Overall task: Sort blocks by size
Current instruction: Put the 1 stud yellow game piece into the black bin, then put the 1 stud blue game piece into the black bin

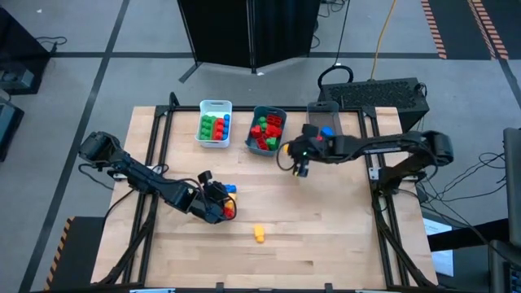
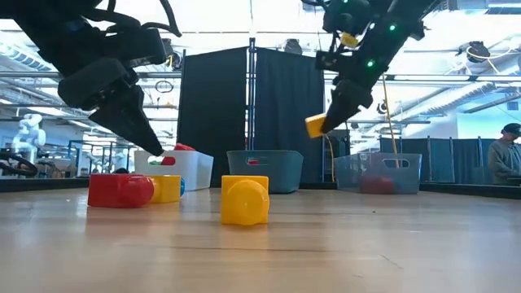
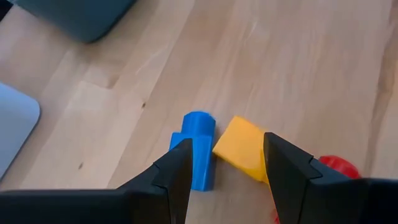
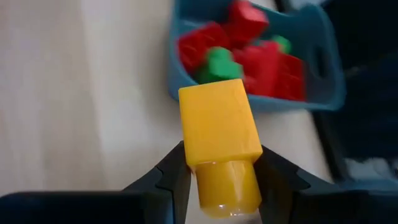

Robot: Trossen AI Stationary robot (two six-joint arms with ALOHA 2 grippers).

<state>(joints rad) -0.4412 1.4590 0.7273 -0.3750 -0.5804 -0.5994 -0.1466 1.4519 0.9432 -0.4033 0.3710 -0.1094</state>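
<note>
My right gripper (image 1: 298, 161) is shut on a yellow block (image 4: 219, 134) in the air, beside the near edge of the teal bin (image 4: 186, 93) of red and green blocks. My left gripper (image 3: 225, 163) is open and hovers just above a blue block (image 3: 199, 148) and a yellow block (image 3: 241, 145) that lie side by side on the table. A red block (image 2: 120, 190) lies next to them. Another yellow block (image 1: 259, 233) lies alone on the table nearer the front. My right gripper pinches the yellow block between its two fingers at the block's rounded stud end (image 4: 227, 185). The square body sticks out past the fingertips. The fingers slant down, and the block (image 2: 317, 124) is tilted and lifted well clear of the table.
Three bins stand along the far edge: a white one (image 1: 215, 137) with green, red and blue blocks, the teal one (image 1: 251, 130), and a grey one (image 1: 323, 110) with a blue block. A person (image 2: 505, 155) is in the room beyond the table.
</note>
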